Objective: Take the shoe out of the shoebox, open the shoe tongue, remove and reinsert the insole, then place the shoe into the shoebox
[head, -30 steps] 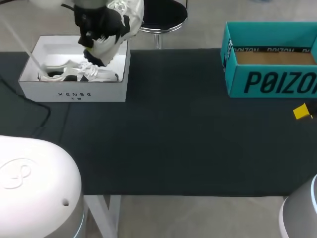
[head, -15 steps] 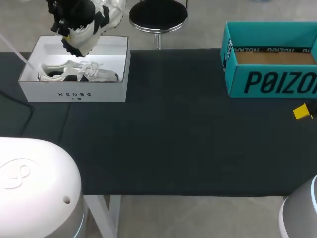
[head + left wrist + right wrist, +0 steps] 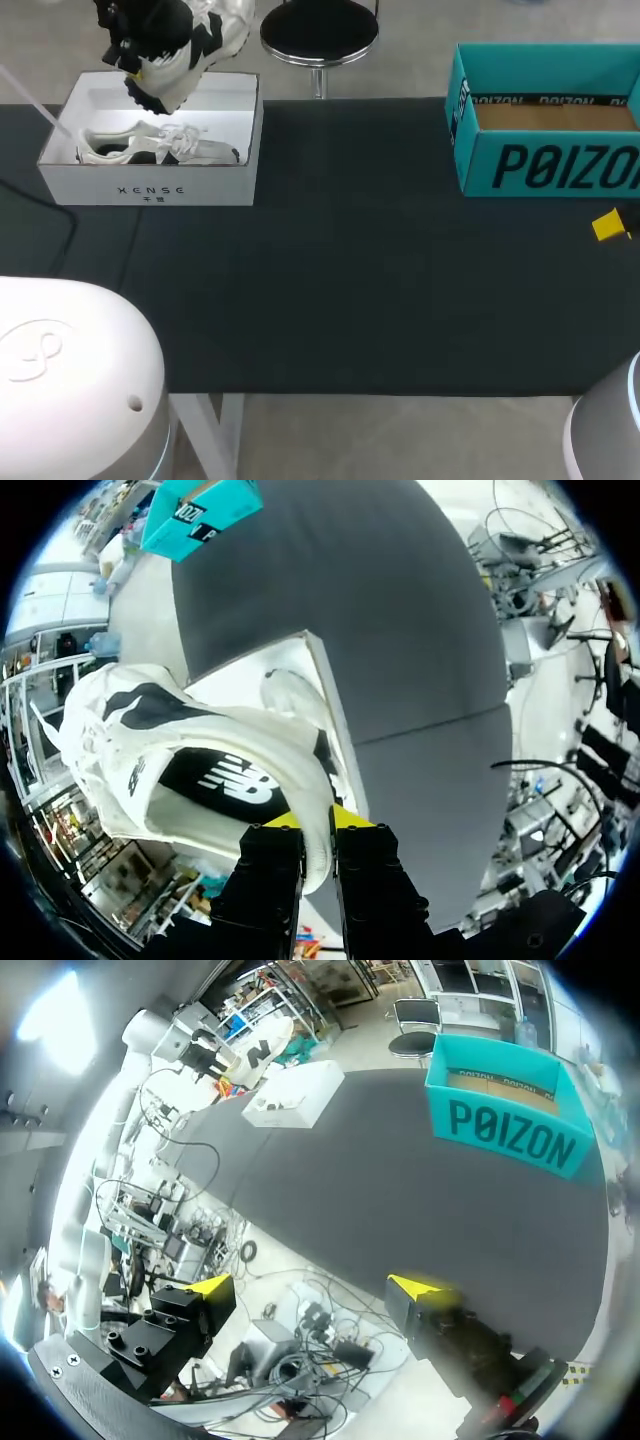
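left pincer [image 3: 318,825] pinched on a white edge of shoe [image 3: 190,725], aloft over far wall of shoebox [image 3: 90,185]. right pincer [image 3: 315,1288] wide, well apart from shoebox. judged: shoe light, upper soft, may sag; firmer hold likely at sole or heel.

The head view looks down from above and behind onto the table [image 3: 380,290], with the white shoebox [image 3: 150,180] at far left and the teal box [image 3: 545,150] at far right. The left wrist view sits close behind the shoe [image 3: 200,770], facing down onto the white shoebox. The right wrist view looks from off the table's edge, well back, across it. All three views share both boxes.
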You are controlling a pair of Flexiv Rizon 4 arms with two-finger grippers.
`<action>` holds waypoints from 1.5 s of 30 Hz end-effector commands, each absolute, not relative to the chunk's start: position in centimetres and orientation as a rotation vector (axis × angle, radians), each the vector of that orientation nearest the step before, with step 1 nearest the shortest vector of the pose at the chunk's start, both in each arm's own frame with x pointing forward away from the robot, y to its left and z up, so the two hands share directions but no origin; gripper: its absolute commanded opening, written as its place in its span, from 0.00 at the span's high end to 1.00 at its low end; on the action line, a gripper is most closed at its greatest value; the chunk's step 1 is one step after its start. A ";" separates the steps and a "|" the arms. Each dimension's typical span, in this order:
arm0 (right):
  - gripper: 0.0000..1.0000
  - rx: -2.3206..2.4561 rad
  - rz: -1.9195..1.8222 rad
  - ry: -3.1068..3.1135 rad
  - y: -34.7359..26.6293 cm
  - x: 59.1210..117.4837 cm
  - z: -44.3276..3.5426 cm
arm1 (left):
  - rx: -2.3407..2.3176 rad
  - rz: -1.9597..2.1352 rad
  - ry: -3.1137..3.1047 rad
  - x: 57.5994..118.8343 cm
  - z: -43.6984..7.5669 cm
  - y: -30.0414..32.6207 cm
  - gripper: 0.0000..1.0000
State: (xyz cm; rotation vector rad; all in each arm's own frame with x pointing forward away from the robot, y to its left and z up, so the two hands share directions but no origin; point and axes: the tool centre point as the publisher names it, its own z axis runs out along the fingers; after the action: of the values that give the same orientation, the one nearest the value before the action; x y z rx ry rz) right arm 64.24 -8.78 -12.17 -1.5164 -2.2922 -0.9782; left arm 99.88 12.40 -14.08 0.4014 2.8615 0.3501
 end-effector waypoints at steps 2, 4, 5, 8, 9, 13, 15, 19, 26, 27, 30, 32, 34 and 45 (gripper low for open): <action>0.00 -1.525 -0.990 -2.293 -8.8 63.6 -12.4 | 0.503 0.360 2.815 100.1 -14.0 13.3 1.00; 0.00 -1.525 -0.990 -2.293 -8.8 63.6 -12.4 | 0.544 0.370 2.791 100.7 -14.1 14.1 1.00; 0.00 -1.525 -0.990 -2.293 -8.8 63.6 -12.4 | 0.578 0.380 2.781 101.0 -14.1 14.6 1.00; 0.00 -1.525 -0.990 -2.293 -8.8 63.6 -12.4 | 0.636 0.405 2.756 102.3 -14.2 16.2 1.00; 0.00 -1.525 -0.990 -2.293 -8.8 63.6 -12.4 | 0.669 0.410 2.753 102.8 -14.2 16.8 1.00; 0.00 -1.525 -0.990 -2.293 -8.8 63.6 -12.4 | 0.806 0.386 2.742 104.9 -14.0 19.5 1.00; 0.00 -1.525 -0.990 -2.293 -8.8 63.6 -12.4 | 0.860 0.405 2.696 106.1 -14.1 20.9 1.00; 0.00 -1.525 -0.990 -2.293 -8.8 63.6 -12.4 | 0.974 0.359 2.663 108.2 -13.7 23.2 1.00; 0.00 -1.525 -0.990 -2.293 -8.8 63.6 -12.4 | 1.117 0.410 2.520 111.4 -14.5 26.1 1.00; 0.00 -1.525 -0.990 -2.293 -8.8 63.6 -12.4 | 1.148 0.422 2.495 111.8 -14.8 26.4 1.00; 0.00 -1.525 -0.990 -2.293 -8.8 63.6 -12.4 | 1.254 0.443 2.437 112.7 -15.4 27.4 1.00; 0.00 -1.525 -0.990 -2.293 -8.8 63.6 -12.4 | 1.312 0.468 2.393 113.2 -16.0 27.9 1.00; 0.00 -1.525 -0.990 -2.293 -8.8 63.6 -12.4 | 1.356 0.505 2.345 113.6 -16.5 28.2 1.00; 0.00 -1.525 -0.990 -2.293 -8.8 63.6 -12.4 | 1.425 0.608 2.321 116.0 -19.6 29.2 1.00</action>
State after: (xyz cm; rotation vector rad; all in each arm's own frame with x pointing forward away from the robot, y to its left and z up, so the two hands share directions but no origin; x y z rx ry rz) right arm 64.24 -8.78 -12.17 -1.5163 -2.2923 -0.9781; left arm 114.66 29.25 -19.35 1.4186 2.3008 0.6139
